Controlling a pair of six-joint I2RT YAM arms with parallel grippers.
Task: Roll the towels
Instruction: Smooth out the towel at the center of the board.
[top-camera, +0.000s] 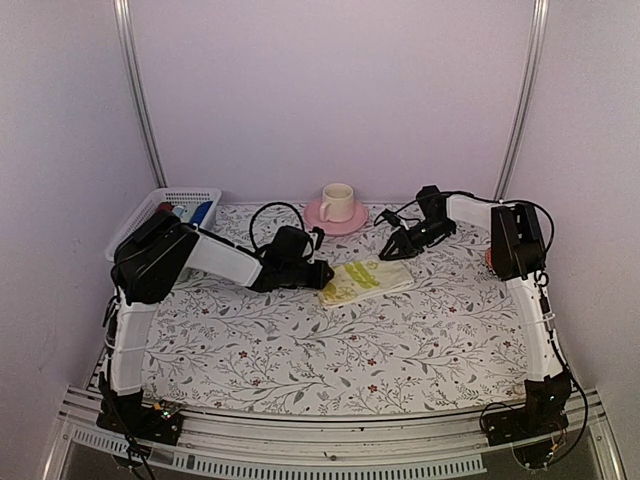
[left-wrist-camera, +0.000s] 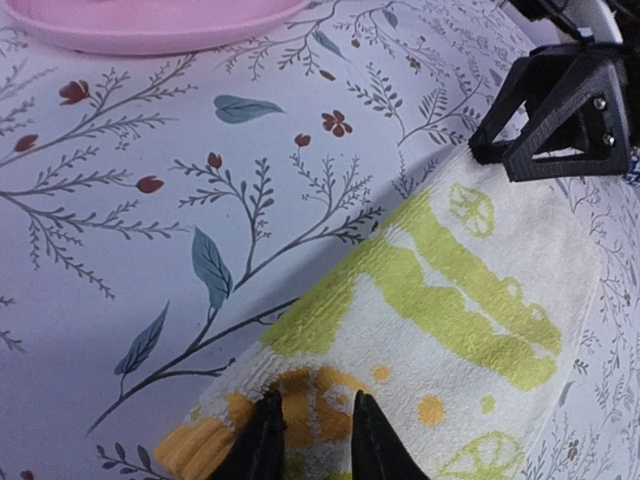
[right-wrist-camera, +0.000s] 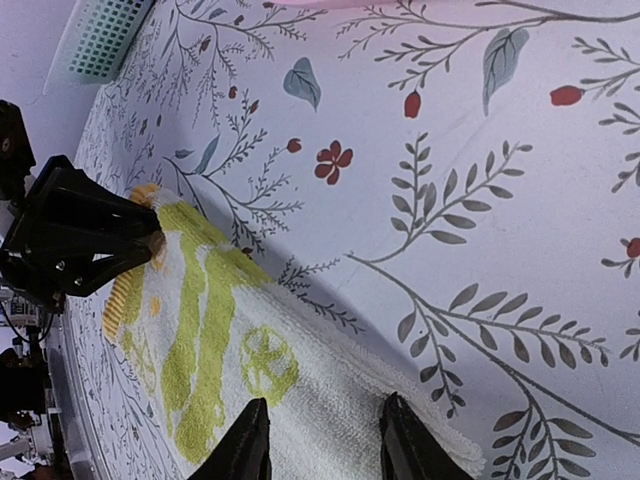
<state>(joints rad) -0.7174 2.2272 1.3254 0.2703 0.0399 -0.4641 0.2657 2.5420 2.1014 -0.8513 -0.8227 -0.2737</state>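
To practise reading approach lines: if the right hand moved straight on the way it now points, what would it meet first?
Most likely the pale yellow towel with green print: the right hand points at its near end. Depth is unclear, so it may already touch.

Soft, even light with a faint lilac cast; no hard glare anywhere.

Seen from above, the arms throw only pale, fuzzy shadows on the tabletop (top-camera: 330, 340). In the left wrist view a broad dim band crosses the tabletop beside the yellow towel (left-wrist-camera: 470, 300). The pink saucer (left-wrist-camera: 150, 25) at the top looks soft, and the left fingers (left-wrist-camera: 260, 450) blur at the bottom edge. The right wrist view washes out to pink along its top, with a dark shadow hugging the towel's edge.
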